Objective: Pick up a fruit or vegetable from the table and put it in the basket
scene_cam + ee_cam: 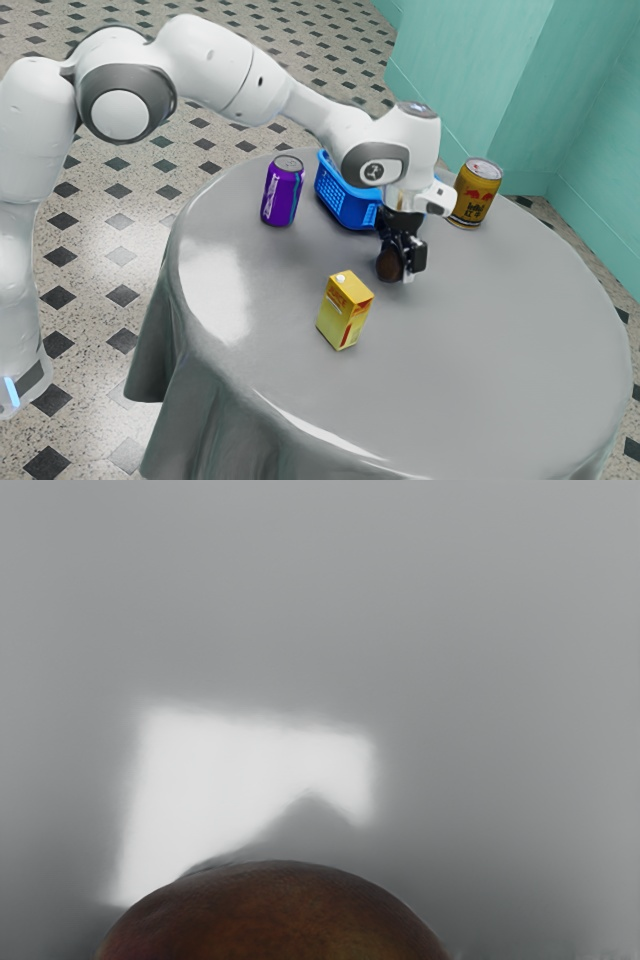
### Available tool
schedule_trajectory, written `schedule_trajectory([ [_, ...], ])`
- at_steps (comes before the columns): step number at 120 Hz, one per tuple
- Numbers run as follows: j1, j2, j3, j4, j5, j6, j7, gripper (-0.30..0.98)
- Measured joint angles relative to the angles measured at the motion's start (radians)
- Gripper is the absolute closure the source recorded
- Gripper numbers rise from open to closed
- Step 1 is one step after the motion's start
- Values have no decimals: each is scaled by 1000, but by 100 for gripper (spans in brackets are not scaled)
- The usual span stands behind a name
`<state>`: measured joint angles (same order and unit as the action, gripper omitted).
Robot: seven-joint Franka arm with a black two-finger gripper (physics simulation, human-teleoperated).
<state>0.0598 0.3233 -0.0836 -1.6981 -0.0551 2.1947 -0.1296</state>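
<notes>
Brown, rounded produce (275, 920) looms just under my hand in the wrist view, with grey tablecloth (480, 630) beyond. In the exterior view, my black gripper (404, 260) points down at the produce, presumably to take it from above; whether my fingers clasp it or stand apart, I cannot tell. The blue basket (340, 198) sits near, between two upright cans, so the carry should be short.

A purple can (282, 192), gold can (475, 195) and yellow carton (344, 312) stand upright.
</notes>
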Motion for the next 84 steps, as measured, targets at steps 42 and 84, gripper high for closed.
schedule_trajectory([
  [42, 9, 7, -2, -4, -2, 2, 11, 0],
  [84, 10, 5, -3, -14, -11, 2, 16, 0],
])
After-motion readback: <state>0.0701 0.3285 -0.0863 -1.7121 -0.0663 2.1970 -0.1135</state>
